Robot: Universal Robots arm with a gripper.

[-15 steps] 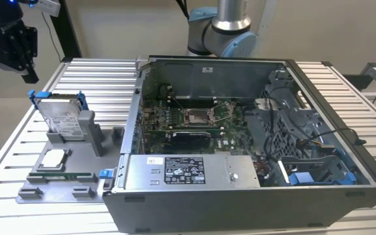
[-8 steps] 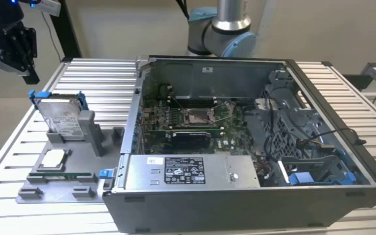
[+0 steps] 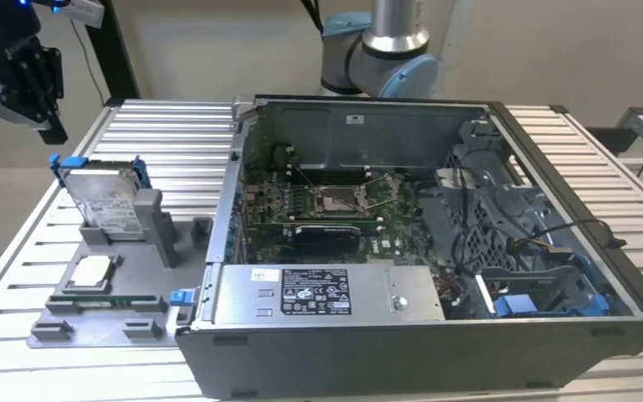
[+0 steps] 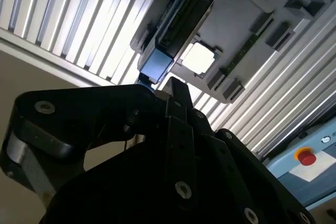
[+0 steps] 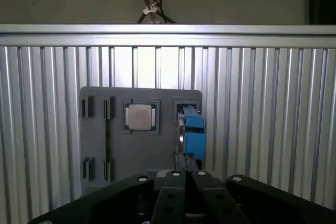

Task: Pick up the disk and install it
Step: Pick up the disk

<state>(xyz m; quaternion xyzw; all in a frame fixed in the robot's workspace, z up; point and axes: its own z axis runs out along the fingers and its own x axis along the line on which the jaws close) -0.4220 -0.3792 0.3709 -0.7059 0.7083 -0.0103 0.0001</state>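
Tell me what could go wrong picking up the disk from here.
The disk stands on edge in a slot of the grey tray. The gripper hangs above it, off to the exterior view's left, so a skewed descent could tip it or drag the tray. The chip lies right beside the slot and could be knocked. Cables cross the bay of the open case and might snag the disk.
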